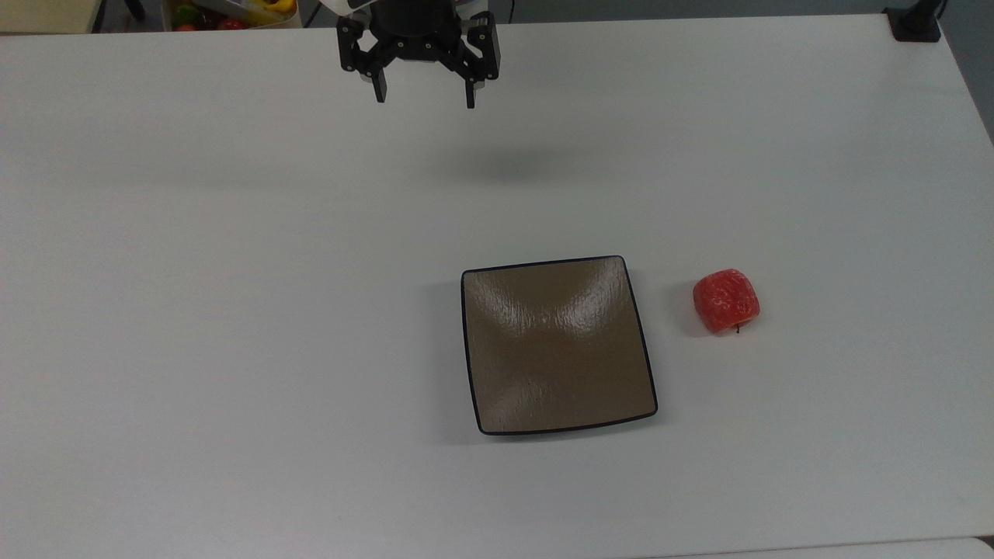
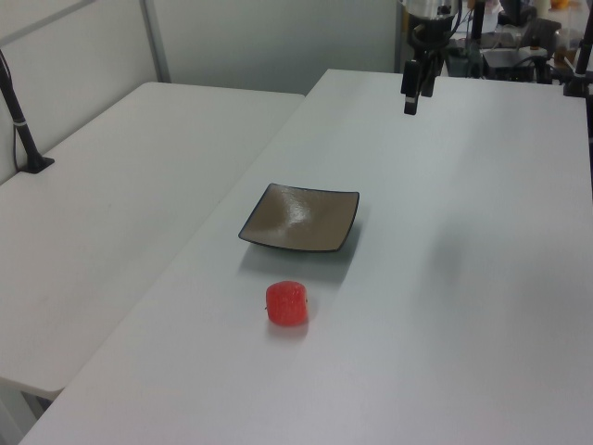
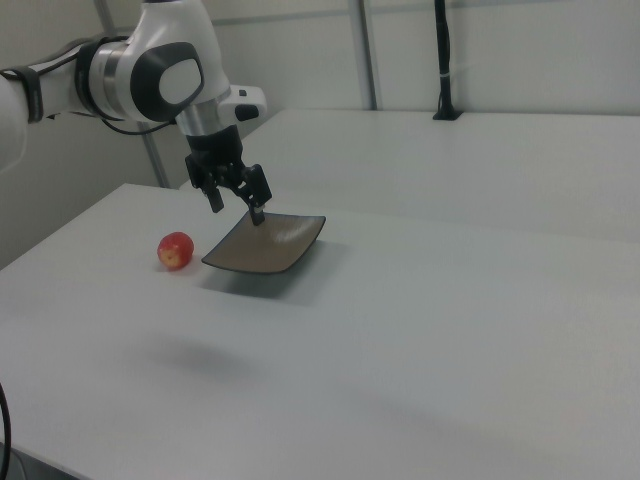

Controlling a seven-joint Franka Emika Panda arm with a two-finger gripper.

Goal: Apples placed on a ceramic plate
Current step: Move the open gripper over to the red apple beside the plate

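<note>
A small red-orange apple lies on the white table, just to the right of the plate in the top view, with a gap between them. It appears too as the apple and the apple. The square glossy brown plate sits bare near the table's middle, seen again as the plate and the plate. My gripper hangs open and empty well above the table near its far edge, far from both. The gripper and the gripper hold nothing.
The white table stretches wide around the plate. A box of colourful items stands beyond the far edge. A black post base sits at the top view's far right corner. A second table adjoins.
</note>
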